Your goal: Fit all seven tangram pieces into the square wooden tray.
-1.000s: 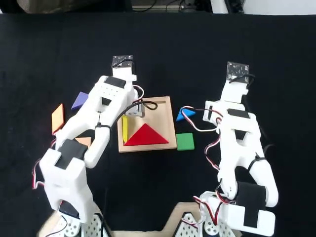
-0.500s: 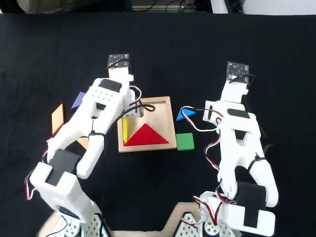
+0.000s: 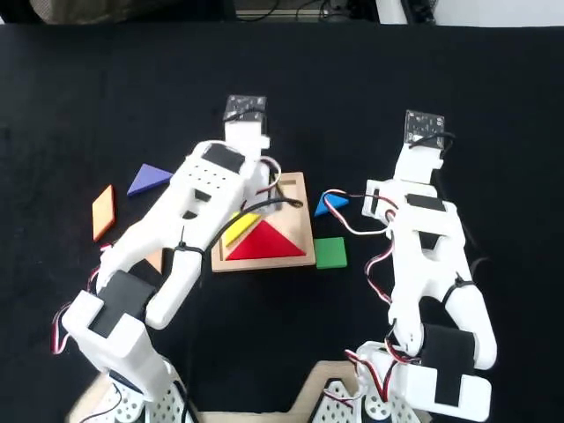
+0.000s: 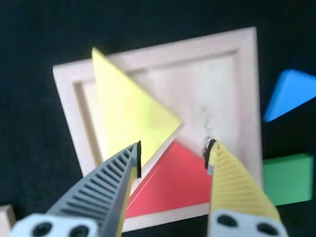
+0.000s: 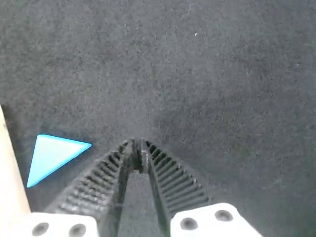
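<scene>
The yellow triangle (image 4: 131, 111) has turned askew in the square wooden tray (image 4: 197, 45) beside the red triangle (image 4: 173, 182); left gripper (image 4: 174, 150) agape (right gripper (image 5: 137, 150) closed).

No lettering is showing legibly anywhere. The left arm's dark board (image 3: 245, 107) and the right arm's dark board (image 3: 424, 128) are showing pale specks too small to make out, and the wooden tray (image 4: 249, 74) is carrying a mere smudge.

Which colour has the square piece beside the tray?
The square piece is green, clearest in the high view.
</scene>
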